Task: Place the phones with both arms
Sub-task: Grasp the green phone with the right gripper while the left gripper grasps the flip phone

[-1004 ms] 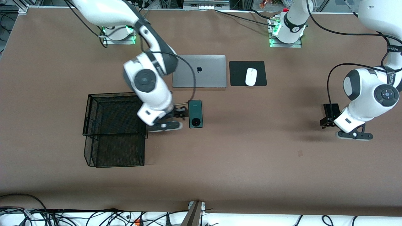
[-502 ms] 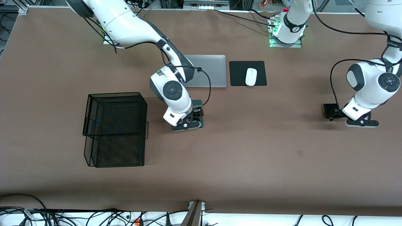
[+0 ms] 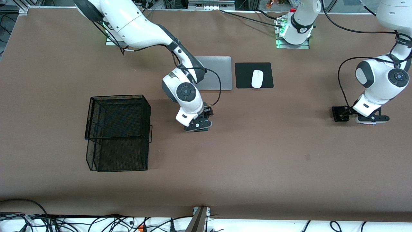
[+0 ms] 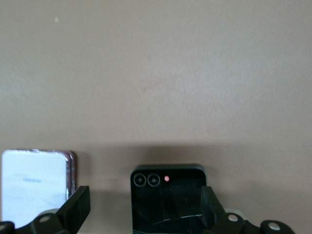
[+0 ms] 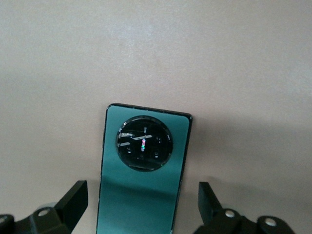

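Observation:
The long dark-green phone [image 5: 141, 170] with a round camera ring lies flat on the table. My right gripper [image 5: 141, 202] is open and low over it, with a finger on each side and clear of its long edges; in the front view the right gripper [image 3: 200, 124] hides most of that phone. The small square black phone [image 3: 338, 113] lies toward the left arm's end of the table. My left gripper [image 3: 349, 114] is open and straddles its near end, the fingers [image 4: 78, 207] apart from it. The pale-lilac phone [image 4: 34, 187] lies beside the black phone [image 4: 168, 195].
A black wire basket [image 3: 117, 132] stands toward the right arm's end. A shut silver laptop [image 3: 215, 72] lies farther from the front camera than the green phone. Beside it a white mouse [image 3: 257, 78] rests on a black pad [image 3: 267, 75].
My right gripper moved from beside the basket to over the green phone and came down around it. My left gripper shifted toward the black phone and lowered to it. Both stayed open.

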You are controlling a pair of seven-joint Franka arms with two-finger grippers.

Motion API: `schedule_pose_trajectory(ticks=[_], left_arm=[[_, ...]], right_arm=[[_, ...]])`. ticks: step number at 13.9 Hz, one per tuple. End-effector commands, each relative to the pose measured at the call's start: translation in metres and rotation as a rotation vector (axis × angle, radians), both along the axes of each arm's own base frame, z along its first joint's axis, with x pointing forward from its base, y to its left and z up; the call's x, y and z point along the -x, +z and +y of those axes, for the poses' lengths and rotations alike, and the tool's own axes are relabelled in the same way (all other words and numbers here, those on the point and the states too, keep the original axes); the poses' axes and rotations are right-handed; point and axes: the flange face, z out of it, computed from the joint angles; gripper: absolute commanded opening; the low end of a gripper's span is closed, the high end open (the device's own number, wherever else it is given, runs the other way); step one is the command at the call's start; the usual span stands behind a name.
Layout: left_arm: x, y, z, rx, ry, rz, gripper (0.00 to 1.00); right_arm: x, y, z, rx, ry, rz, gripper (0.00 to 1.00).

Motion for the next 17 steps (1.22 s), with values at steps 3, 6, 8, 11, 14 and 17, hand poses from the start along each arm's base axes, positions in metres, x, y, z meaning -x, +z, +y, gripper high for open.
schedule_pose_trajectory(ticks=[3, 6, 8, 11, 14, 17], left_arm=[[0.013, 0.001, -0.008, 0.015, 0.054, -0.006, 1.00], [0.017, -0.007, -0.011, 0.020, 0.054, 0.001, 1.00], [0.016, -0.013, -0.015, 0.022, 0.045, -0.001, 1.00], [0.018, -0.025, -0.017, 0.023, 0.029, 0.008, 1.00], [0.019, -0.034, -0.015, 0.019, 0.023, -0.001, 1.00], [0.020, -0.038, -0.014, 0.020, 0.023, 0.002, 1.00]], right_arm=[[0.003, -0.009, 0.007, -0.003, 0.024, 0.004, 1.00], [0.005, -0.014, 0.008, 0.002, 0.028, 0.009, 1.00], [0.006, -0.018, 0.007, 0.006, 0.029, 0.012, 1.00], [0.008, -0.022, 0.009, 0.012, 0.036, 0.011, 1.00], [0.010, -0.028, 0.010, 0.014, 0.044, 0.014, 1.00], [0.009, -0.030, 0.008, 0.016, 0.049, 0.012, 1.00]])
